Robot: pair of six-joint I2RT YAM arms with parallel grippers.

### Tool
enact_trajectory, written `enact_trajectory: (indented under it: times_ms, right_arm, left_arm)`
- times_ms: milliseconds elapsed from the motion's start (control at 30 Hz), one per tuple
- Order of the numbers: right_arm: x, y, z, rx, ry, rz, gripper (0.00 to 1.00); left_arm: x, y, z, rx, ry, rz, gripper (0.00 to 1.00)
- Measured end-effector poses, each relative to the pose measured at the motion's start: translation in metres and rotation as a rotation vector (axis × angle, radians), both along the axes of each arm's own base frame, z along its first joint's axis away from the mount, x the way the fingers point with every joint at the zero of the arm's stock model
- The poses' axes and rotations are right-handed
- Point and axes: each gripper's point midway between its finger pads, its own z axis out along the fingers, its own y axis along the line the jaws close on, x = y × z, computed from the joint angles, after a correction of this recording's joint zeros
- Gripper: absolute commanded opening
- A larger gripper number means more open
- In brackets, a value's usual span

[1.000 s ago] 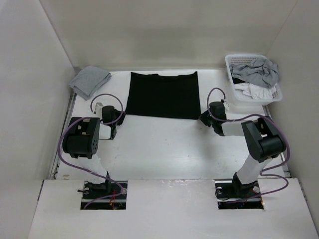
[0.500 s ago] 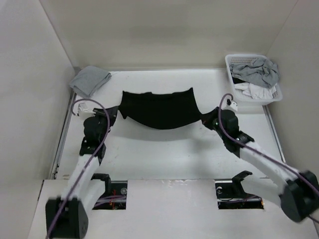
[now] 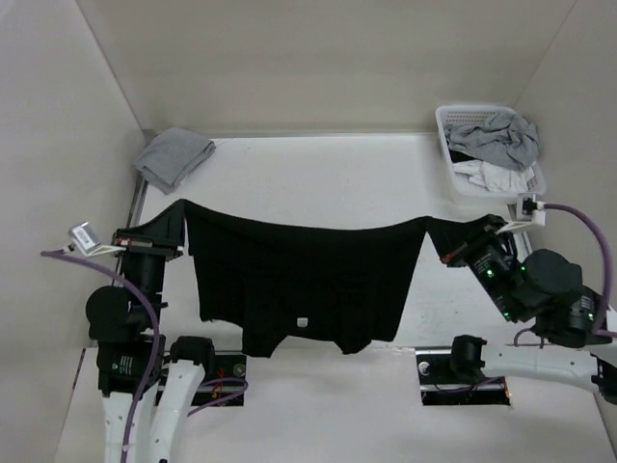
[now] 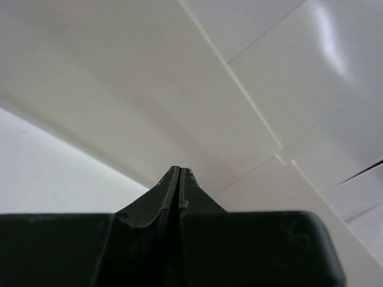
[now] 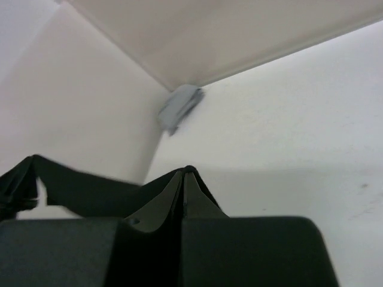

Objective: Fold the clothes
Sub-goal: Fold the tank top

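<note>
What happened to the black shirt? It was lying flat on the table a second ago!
The left gripper and right gripper, pinching the black shirt by its corners all along, rose and pulled back toward the near edge. The shirt left the table, unfolded, and now hangs spread between them. Nothing was let go. The grey cloth and the basket of clothes stayed put.

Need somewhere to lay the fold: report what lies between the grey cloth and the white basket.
Only bare table, as the top view shows. The black garment hangs nearer the arms, clear of the grey cloth and basket.
</note>
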Motion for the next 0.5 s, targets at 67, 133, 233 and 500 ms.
enact_trajectory:
  times_ms: [67,133,233,500]
  right_arm:
    - [0.013,0.002,-0.011,-0.073,0.007,-0.058,0.0]
    - [0.035,0.006,-0.032,-0.154,0.031,-0.119,0.0]
    - [0.083,0.004,-0.085,-0.256,0.119,-0.194,0.0]
    - [0.217,0.002,-0.259,-0.351,0.528,-0.163,0.0]
  left_arm:
    - [0.017,-0.002,-0.024,0.01,0.084,0.0,0.0]
    - [0.04,-0.004,-0.055,0.02,0.181,0.001,0.0]
    - [0.079,-0.007,-0.118,0.035,0.366,0.005,0.0]
    - [0.175,-0.013,-0.285,0.045,0.811,0.024,0.0]
